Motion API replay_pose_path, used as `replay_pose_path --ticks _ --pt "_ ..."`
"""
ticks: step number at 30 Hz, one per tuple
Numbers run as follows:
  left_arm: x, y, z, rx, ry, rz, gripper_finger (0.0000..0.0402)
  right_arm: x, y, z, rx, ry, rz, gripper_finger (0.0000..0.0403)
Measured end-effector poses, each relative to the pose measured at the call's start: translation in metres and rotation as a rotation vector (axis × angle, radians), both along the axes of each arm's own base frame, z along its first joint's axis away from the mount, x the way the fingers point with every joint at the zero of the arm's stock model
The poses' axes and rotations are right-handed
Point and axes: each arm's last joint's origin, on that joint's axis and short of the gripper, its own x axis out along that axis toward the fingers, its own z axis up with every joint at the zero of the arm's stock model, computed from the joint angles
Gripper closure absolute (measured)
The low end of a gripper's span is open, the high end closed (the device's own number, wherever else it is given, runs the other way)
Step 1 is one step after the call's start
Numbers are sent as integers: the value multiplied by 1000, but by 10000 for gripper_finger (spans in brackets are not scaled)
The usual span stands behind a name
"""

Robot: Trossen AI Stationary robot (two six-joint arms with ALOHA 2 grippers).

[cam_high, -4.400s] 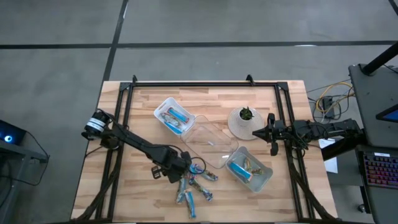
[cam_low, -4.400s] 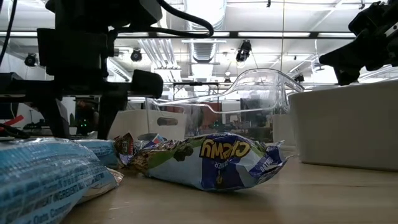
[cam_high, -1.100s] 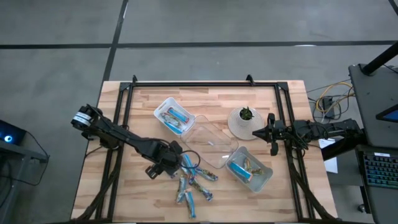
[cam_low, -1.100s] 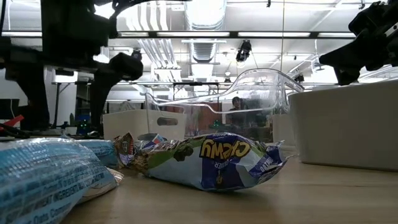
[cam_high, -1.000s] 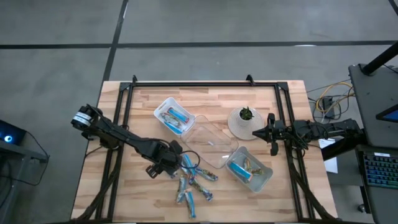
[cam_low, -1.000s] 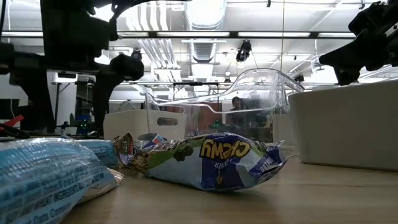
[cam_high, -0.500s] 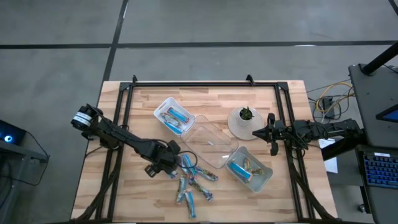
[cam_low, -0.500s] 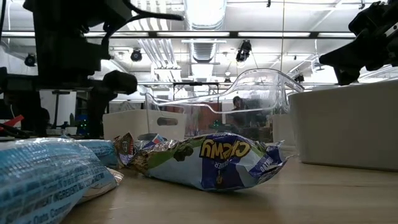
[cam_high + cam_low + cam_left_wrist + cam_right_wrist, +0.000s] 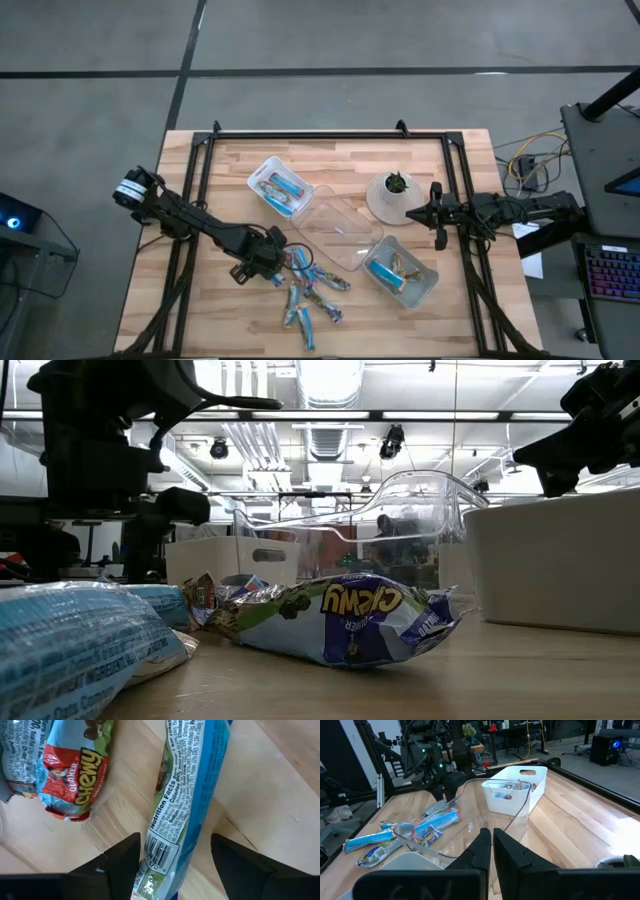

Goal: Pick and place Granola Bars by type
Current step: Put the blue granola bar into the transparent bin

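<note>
- four views, taken in turn. from above, our left gripper [image 9: 283, 262] sits at the edge of the loose pile of granola bars [image 9: 312, 297] on the desk [image 9: 450, 330], low and angled, we judge, to single one out. the right gripper [image 9: 436, 214] waits beside a small potted plant [image 9: 396, 184]. a clear tray [image 9: 335, 232] lies between two white bins [image 9: 278, 186], each holding bars, presumably one type apiece.
- at desk level, a crinkled blue-and-green bar [image 9: 345, 620] marked "chewy" lies flat, foil shiny.
- from our left wrist, the jaws stand wide, straddling a bright blue bar [image 9: 187, 800] that shows its nutrition panel; a red-labelled bar [image 9: 62, 765] lies just beside it. nothing is gripped yet.
- from our right wrist, the jaws are pressed together, empty, aimed across the desk at the pile.
</note>
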Motion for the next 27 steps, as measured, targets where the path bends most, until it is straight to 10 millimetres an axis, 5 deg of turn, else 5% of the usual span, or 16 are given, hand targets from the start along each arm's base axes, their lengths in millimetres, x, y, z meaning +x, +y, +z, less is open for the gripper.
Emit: replay_pose_path --ticks 27 --pt "-3 0 -5 -56 30 23 198 0 0 0 0 -1 0 390"
